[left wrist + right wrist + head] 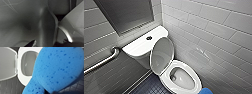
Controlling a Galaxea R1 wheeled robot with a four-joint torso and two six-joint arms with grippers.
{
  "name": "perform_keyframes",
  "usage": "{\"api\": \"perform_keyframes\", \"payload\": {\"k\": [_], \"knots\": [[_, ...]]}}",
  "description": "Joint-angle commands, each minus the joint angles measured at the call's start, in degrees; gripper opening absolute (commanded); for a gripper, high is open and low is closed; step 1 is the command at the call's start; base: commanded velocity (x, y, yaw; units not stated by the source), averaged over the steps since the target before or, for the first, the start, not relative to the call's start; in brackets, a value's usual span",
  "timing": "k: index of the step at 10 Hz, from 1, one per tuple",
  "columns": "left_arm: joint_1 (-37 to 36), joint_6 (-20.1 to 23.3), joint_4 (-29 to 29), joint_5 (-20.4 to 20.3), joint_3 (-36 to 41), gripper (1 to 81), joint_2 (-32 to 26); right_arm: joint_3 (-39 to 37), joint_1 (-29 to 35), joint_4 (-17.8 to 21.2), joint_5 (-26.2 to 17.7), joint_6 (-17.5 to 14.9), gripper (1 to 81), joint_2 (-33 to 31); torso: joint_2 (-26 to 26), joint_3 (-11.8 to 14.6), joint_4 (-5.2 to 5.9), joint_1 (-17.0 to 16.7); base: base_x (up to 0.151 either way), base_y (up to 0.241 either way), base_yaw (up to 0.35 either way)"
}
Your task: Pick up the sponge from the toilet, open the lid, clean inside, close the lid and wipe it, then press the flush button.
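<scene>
The sponge (56, 69), by the right tool whose grip I cannot tell, could fall into the toilet (165, 78) if loose.

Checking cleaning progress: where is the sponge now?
Head view: the sponge is at the bottom edge, right of centre, by the toilet's front rim.

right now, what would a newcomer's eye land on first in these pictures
The bright blue sponge jumps out first, looming large in the right wrist view in front of the open bowl. Next comes the white toilet in the tiled corner, with the lid raised against the tank. The dark flush button stands out in the middle of the white tank top.
</scene>
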Motion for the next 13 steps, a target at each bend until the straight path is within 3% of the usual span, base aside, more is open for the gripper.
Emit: {"api": "perform_keyframes", "payload": {"k": [1, 4, 5, 9, 10, 12, 13], "knots": [[1.4, 0.4, 0.3, 4.8, 1.0, 81.1, 0.2, 5.0, 7.2, -3.8, -6.7, -0.3, 1.0, -5.7, 0.0, 0.0, 0.00, 0.0, 0.000, 0.000, 0.000], [1.4, 0.5, 0.3, 4.8, 1.0, 81.1, 0.2, 5.6, 16.2, -3.3, -14.6, -0.2, 1.0, -4.5, 0.0, 0.0, 0.00, 0.0, 0.000, 0.000, 0.000], [1.4, 0.5, 0.3, 4.8, 1.0, 81.1, 0.2, 4.7, 19.3, -3.1, -16.6, 0.2, 1.0, -2.9, 0.0, 0.0, 2.15, 0.0, 0.000, 0.000, 0.000], [1.4, 0.4, 0.2, 4.7, 1.0, 81.1, 0.2, -4.8, 27.6, -3.1, -25.4, 0.5, 1.0, 8.4, 0.0, 0.0, 6.75, 0.0, 0.000, 0.000, 0.000], [1.3, 0.4, 0.2, 4.8, 1.0, 81.1, 0.2, -8.0, 29.8, -3.0, -27.5, 0.7, 1.0, 11.6, 0.0, 0.0, 5.02, 0.0, 0.000, 0.000, 0.000], [1.3, 0.4, 0.2, 4.8, 1.0, 81.1, 0.2, -14.1, 33.4, -3.0, -31.4, 2.7, 1.0, 18.4, 0.0, 0.0, 6.88, 0.0, 0.000, 0.000, 0.000], [1.3, 0.4, 0.2, 4.7, 1.0, 81.1, 0.1, -17.2, 34.5, -3.1, -31.4, 5.3, 1.0, 21.3, 0.0, 0.0, 6.92, 0.0, 0.000, 0.000, 0.000]]}}
